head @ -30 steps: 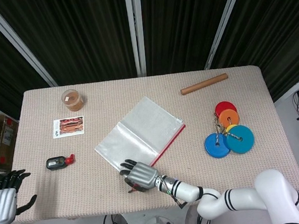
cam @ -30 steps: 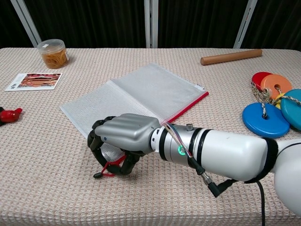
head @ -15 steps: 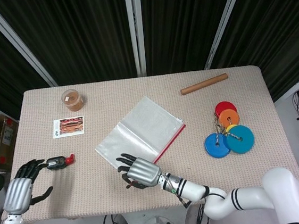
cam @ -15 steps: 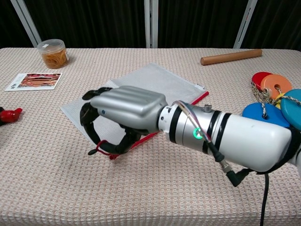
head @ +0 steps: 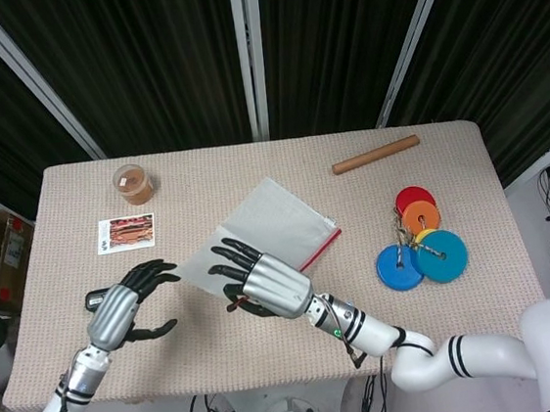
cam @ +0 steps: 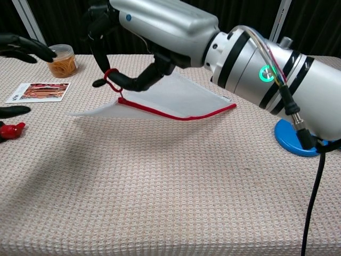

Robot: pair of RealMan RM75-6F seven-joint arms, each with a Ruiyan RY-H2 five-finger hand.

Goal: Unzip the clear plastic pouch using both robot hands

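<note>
Pouch [cam: 176,98] lies mid-table on the woven cloth [head: 271,354], its red zipper edge lifted at the near corner so that end hangs clear of the surface while the far end, toward the right, rests down. In the head view the pouch [head: 281,220] shows as a pale sheet partly covered by the right hand. That right hand [cam: 154,32] fills the top of the chest view, fingers curled around a small red pull loop [cam: 111,74] at the zipper's end — it holds the pouch up by this loop. From above, the right hand [head: 264,284] sits just over the pouch's near-left corner. The left hand [head: 126,308] hovers over the table's left part, fingers spread wide and holding nothing; its dark fingertips [cam: 24,47] reach in at the upper left of the chest view. A wooden rod [head: 375,154] lies near the far right edge. Coloured discs [head: 418,240] on cords cluster at the right, well apart from the pouch. A jar [head: 133,183] stands at the far left, a picture card [head: 125,232] near it — and a small black-and-red item [cam: 9,130] lies just beside the left hand.
</note>
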